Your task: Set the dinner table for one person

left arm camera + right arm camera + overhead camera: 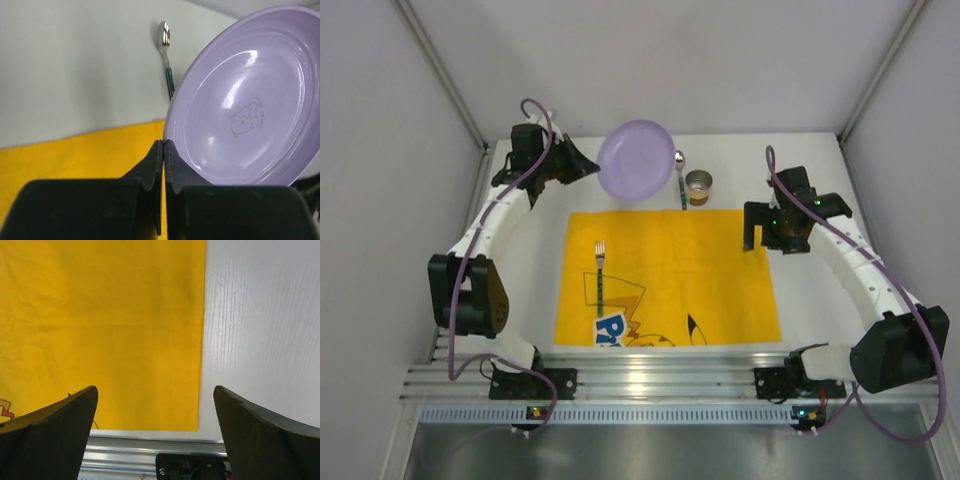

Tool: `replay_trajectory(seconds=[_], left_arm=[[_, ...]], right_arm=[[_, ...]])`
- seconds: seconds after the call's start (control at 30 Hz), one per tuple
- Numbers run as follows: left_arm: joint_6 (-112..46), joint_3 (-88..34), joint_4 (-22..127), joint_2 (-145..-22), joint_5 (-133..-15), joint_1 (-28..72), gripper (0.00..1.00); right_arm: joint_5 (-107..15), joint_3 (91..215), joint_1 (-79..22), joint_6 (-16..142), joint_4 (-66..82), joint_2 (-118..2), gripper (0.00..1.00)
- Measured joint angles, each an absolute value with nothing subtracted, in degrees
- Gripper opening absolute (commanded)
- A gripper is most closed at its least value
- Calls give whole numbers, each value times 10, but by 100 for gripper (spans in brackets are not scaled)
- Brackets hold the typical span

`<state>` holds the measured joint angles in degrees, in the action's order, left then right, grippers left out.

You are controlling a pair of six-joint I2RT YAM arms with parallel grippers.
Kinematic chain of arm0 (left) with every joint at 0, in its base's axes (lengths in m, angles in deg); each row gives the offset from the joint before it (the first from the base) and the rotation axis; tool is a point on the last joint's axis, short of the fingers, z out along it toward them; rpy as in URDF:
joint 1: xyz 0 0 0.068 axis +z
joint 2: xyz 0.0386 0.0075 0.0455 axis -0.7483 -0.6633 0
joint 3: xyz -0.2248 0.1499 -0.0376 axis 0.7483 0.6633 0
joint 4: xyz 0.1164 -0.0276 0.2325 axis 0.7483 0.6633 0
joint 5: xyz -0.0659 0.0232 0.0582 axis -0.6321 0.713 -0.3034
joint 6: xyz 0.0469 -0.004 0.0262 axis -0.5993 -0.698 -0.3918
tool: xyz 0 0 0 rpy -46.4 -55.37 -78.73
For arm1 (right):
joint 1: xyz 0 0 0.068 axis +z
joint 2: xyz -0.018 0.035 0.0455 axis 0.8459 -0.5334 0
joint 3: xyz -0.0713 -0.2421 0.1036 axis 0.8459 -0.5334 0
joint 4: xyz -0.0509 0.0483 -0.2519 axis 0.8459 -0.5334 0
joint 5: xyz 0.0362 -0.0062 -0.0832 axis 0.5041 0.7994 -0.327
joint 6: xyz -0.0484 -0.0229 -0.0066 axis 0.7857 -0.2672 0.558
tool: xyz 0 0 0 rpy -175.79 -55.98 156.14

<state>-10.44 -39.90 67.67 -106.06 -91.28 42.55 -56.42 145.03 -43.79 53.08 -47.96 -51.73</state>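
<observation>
Pinching the tilted purple plate (245, 100) by its rim, left claw (164, 146)

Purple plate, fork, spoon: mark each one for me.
purple plate (638, 158): top external view, centre of its face.
fork (601, 278): top external view, middle of its shaft.
spoon (168, 74): left wrist view, upper end of its green handle.

The top view looks steeply down from above and behind the arm bases at six o'clock, covering the whole surface (735, 165). The left wrist view peers closely past its hand (164, 145) towards the lilac plate (250, 100). The right wrist view looks down past its hand (155, 390) at the five o'clock corner of the yellow mat (100, 315). All three views share the mat.
</observation>
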Motion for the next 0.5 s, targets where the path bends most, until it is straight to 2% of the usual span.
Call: replay_trajectory(seconds=[0.13, 0.3, 0.5], left_arm=[[-145, -266, 691, -978, -950, 405, 0], [-165, -125, 733, -942, -932, 351, 0], [-159, -48, 749, -938, -900, 271, 0]], right_arm=[[-558, 1451, -438, 531, -476, -517, 100], [-554, 1467, -438, 532, -473, -521, 100], [-553, 1500, -438, 536, -468, -535, 100]])
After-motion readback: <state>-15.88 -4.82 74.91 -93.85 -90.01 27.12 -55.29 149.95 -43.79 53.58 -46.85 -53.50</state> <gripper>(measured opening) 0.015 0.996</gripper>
